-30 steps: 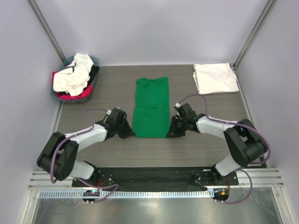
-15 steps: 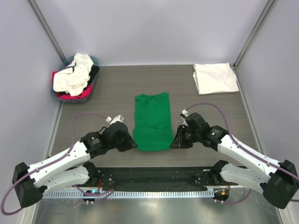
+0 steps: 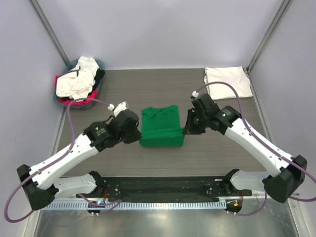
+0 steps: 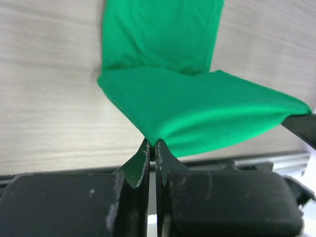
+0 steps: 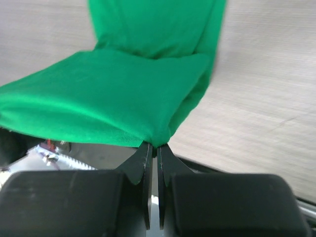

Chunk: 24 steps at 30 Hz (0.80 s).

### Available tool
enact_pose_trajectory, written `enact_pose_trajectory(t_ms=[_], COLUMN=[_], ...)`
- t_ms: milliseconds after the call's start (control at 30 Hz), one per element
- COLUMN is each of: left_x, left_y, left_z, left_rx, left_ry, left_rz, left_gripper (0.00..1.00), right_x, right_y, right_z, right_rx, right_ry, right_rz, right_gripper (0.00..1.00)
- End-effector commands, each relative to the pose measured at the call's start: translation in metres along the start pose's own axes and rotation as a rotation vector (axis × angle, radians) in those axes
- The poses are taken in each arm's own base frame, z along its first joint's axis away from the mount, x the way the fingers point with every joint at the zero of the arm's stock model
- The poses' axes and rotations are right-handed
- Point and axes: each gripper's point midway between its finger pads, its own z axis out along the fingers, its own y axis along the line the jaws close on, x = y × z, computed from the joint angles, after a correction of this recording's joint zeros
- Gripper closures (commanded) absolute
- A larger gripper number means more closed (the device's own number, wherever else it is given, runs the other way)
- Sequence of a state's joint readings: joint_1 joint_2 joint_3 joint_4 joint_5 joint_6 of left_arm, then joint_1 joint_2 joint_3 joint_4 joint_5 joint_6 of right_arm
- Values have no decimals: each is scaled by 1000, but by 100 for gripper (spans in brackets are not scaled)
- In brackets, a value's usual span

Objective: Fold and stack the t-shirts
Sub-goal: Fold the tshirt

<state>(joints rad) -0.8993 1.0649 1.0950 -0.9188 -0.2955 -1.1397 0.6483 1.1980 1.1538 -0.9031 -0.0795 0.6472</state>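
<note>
The green t-shirt [image 3: 160, 126] lies in the middle of the table, its near hem lifted and doubled back over the rest. My left gripper [image 3: 139, 133] is shut on the hem's left corner [image 4: 153, 140]. My right gripper [image 3: 185, 129] is shut on the hem's right corner [image 5: 157, 140]. The hem hangs stretched between the two grippers above the table. A folded white t-shirt [image 3: 227, 82] lies at the far right corner. Other shirts, white, pink-red and black [image 3: 76, 84], are heaped in the basket.
The round grey-blue basket [image 3: 98, 64] stands at the far left corner by the wall. Grey walls close in the table on three sides. The black base plate [image 3: 163, 185] of the arms runs along the near edge.
Both grippers have lifted the green shirt's near hem and carried it away from the bases, over the shirt. The shirt now looks about two-thirds as long.
</note>
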Motion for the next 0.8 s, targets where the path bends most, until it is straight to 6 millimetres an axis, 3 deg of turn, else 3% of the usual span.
enact_pose_trajectory(t_ms=[0,133,467,500,533,733,767], left_x=[-28,-49,-85,-94,-97,-137,-132], left_y=[16,12,13,5,11,13,23], left_z=[7,27,93,93,108,152,175], left_rx=[-101,-74,-64,-39,-66,-91,-128], left_ry=[-41,5,146,144,171,220,263], left_rz=[72,21,-44,-47,-51,-78,-84], left_gripper=[97,97,97,97,97,93,93], right_x=[-26,-52,-95,-103,-106,-145,-146], right_y=[-19,-20,-30,-28,-31,-37,-42], right_z=[1,12,50,52,61,96,112], right_rx=[102,109,132,129,138,132,142], right_ry=[-16,-4,49,40,56,66,95], right_rz=[-63,-57,-44,-42,-38,-22,-10], right_gripper=[99,99,99,99,99,99,99])
